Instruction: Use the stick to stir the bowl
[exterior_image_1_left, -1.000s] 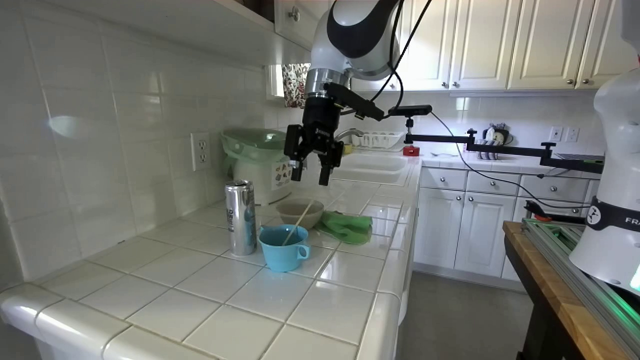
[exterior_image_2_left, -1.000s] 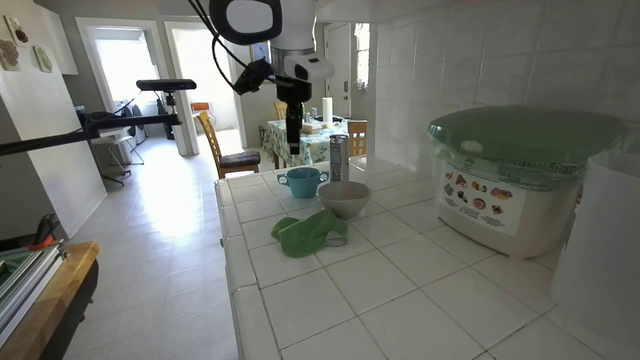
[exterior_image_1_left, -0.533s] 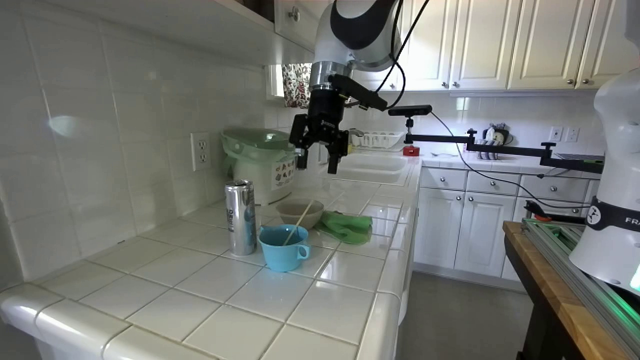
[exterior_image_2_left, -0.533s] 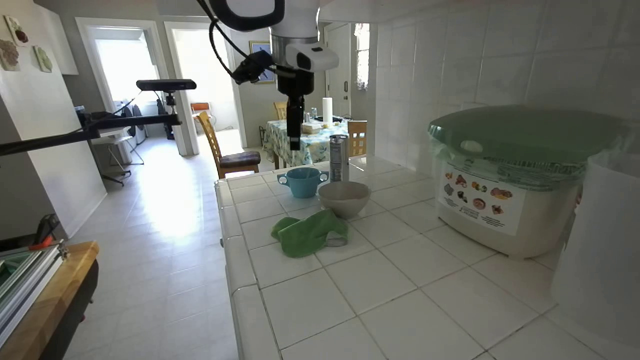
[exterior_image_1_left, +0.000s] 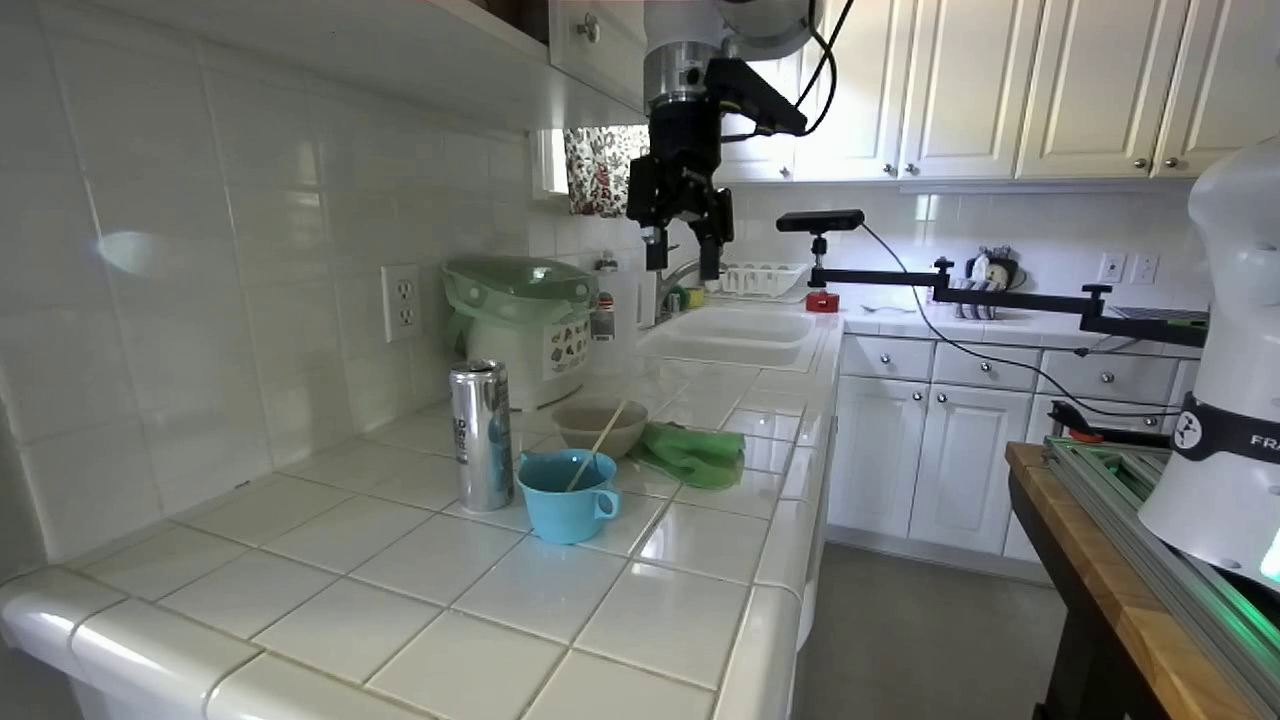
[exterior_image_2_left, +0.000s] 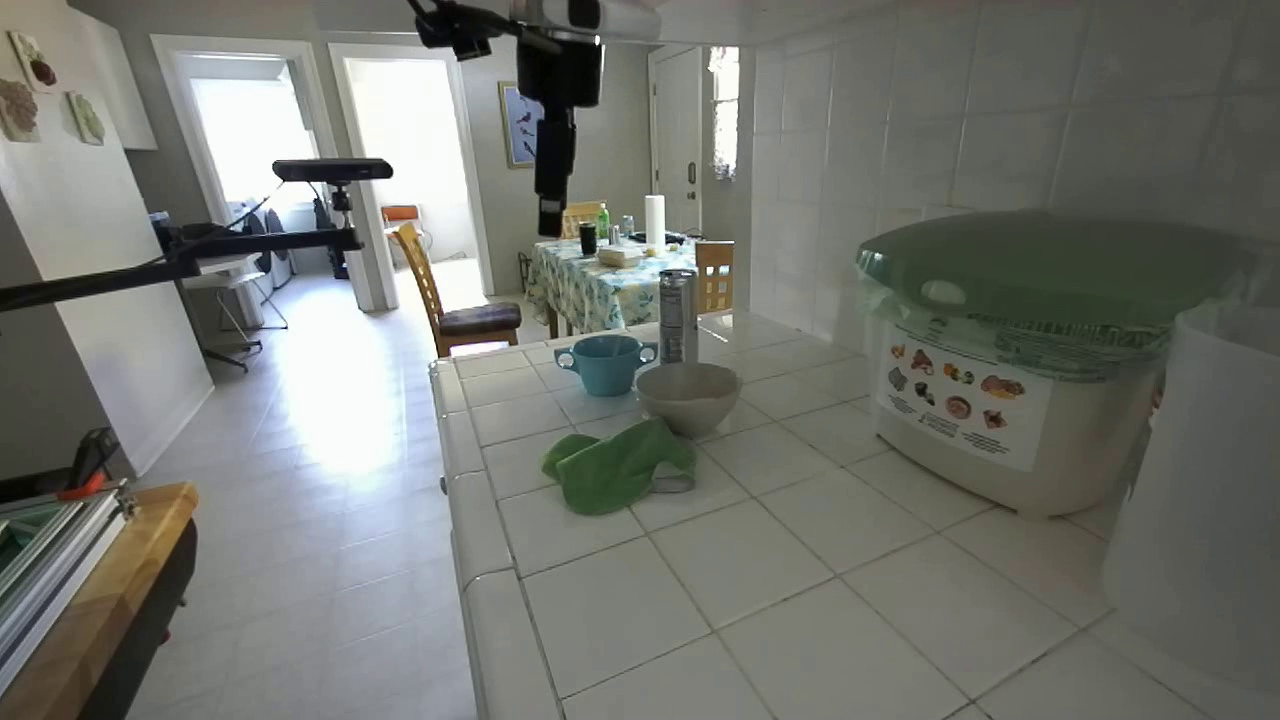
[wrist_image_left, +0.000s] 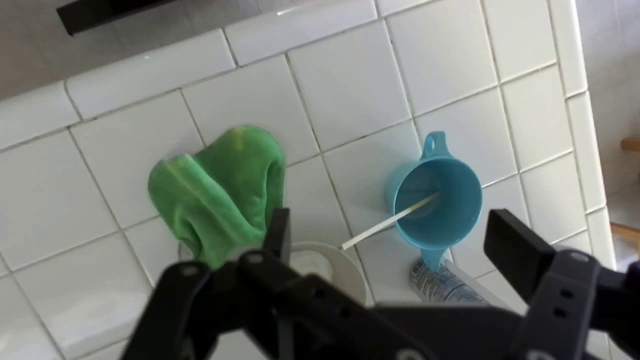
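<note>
All views share the counter, wrist view looking down.

Up there the gripper hung, jaws apart, well above the tiled counter | stick slanted out of the blue bowl | silver can stood upright just beside it | green cloth lay rumpled by a pale bowl

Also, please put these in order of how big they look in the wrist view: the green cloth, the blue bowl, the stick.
1. Green cloth, although partly hidden
2. Blue bowl
3. Stick, thin, clearly smallest
</note>
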